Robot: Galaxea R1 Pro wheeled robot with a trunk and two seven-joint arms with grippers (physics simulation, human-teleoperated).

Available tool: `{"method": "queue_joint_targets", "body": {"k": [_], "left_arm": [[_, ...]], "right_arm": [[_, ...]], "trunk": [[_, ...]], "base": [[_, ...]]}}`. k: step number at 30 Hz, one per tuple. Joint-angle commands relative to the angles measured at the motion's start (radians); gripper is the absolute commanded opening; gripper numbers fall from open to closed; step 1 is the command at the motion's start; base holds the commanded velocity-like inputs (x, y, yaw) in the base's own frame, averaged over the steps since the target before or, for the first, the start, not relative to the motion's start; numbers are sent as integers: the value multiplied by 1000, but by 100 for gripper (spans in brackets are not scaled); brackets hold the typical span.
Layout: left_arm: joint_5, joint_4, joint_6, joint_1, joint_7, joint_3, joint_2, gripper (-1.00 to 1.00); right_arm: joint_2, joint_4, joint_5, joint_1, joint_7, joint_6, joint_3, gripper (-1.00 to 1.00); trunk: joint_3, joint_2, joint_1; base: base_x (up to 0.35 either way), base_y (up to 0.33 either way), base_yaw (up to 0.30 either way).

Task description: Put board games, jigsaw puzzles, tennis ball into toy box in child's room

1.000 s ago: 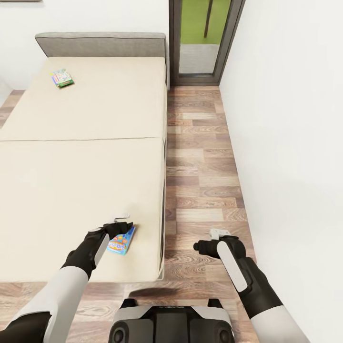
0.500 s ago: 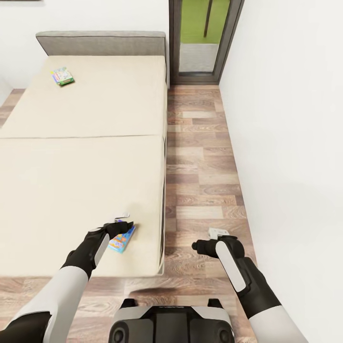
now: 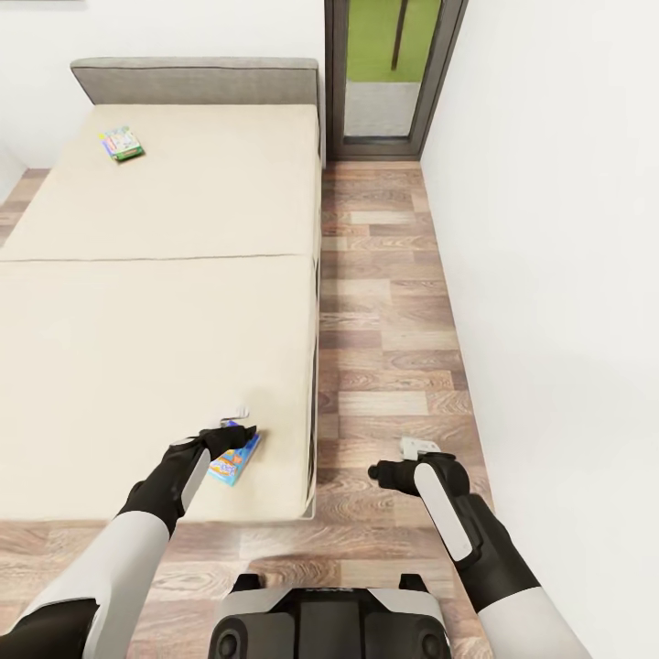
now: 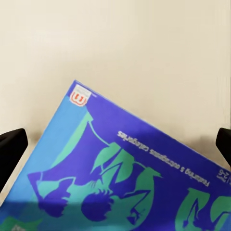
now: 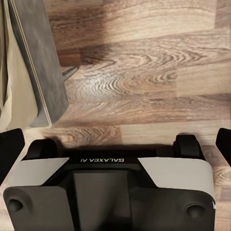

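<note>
A small blue board game [image 3: 236, 462] is held over the beige bed [image 3: 137, 320] near its front right corner. My left gripper [image 3: 234, 426] holds it, fingers wide apart. In the left wrist view the blue box [image 4: 120, 168] lies between the spread dark fingertips [image 4: 12, 149]. A second, green-edged board game [image 3: 121, 144] lies far back on the bed near the grey headboard. My right gripper [image 3: 416, 448] hangs open over the wood floor with nothing in it. The table, toy box, jigsaw puzzles and tennis ball are out of view.
A plank floor strip [image 3: 384, 302] runs between the bed and the white wall on the right. A dark-framed glass door [image 3: 389, 73] stands at its far end. My own base [image 5: 115, 192] lies under the right gripper [image 5: 115, 144], by the bed's grey corner [image 5: 43, 72].
The whole picture has shifted a little: the bed's near edge sits higher now. Both arms hold the same pose, and the left gripper keeps hold of the blue box.
</note>
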Motion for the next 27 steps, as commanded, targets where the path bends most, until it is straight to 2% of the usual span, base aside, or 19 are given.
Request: {"method": "queue_joint_targets", "body": {"k": [1,27], "left_arm": [[1,0,10,0,-4,5,0,100],[1,0,10,0,-4,3,0,100]], "right_arm": [[0,-1,-10,0,-10,2,1,100],[1,-1,-10,0,-10,2,2,100]], "trunk": [[-1,-1,0],[-1,-1,0]], "base": [[-89,0,0],[-91,0,0]]}}
